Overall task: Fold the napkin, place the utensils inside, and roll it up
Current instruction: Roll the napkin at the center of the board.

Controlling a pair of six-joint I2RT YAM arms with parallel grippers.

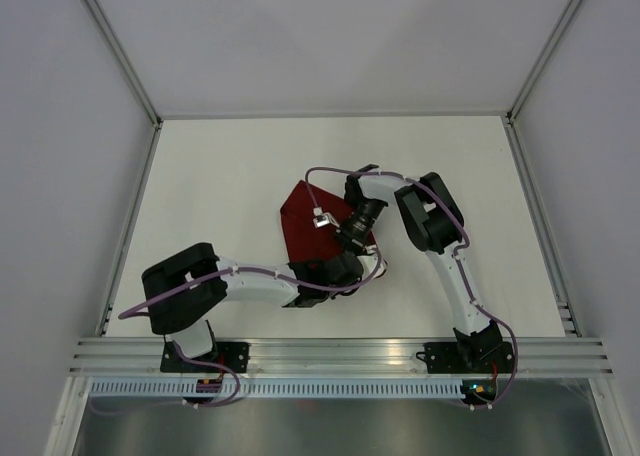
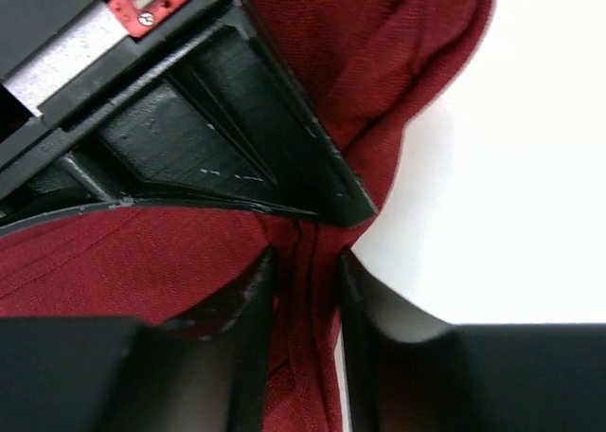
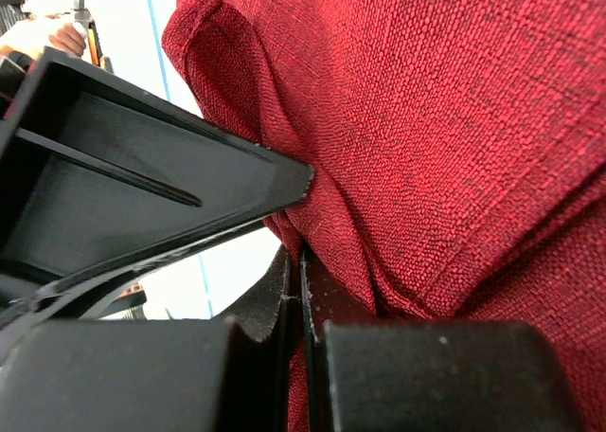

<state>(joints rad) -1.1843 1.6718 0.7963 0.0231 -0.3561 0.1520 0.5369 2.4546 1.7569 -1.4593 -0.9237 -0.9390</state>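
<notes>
The dark red napkin (image 1: pixel 300 221) lies bunched near the table's middle, with both grippers meeting at its near right corner. My right gripper (image 1: pixel 358 244) is shut on the cloth's hem, and in the right wrist view its fingers (image 3: pixel 303 285) press together on the red napkin (image 3: pixel 454 119). My left gripper (image 1: pixel 362 266) comes in from the left. In the left wrist view its gripper (image 2: pixel 305 271) straddles an upright ridge of napkin (image 2: pixel 398 53), with a thin sliver of gap at the right finger. The right gripper's black finger (image 2: pixel 218 138) sits just above it. The utensils are out of view.
The white table (image 1: pixel 230 176) is walled on three sides. A metal rail (image 1: pixel 340 351) runs along the near edge between the arm bases. The left gripper's black finger (image 3: pixel 142 167) crowds the left of the right wrist view.
</notes>
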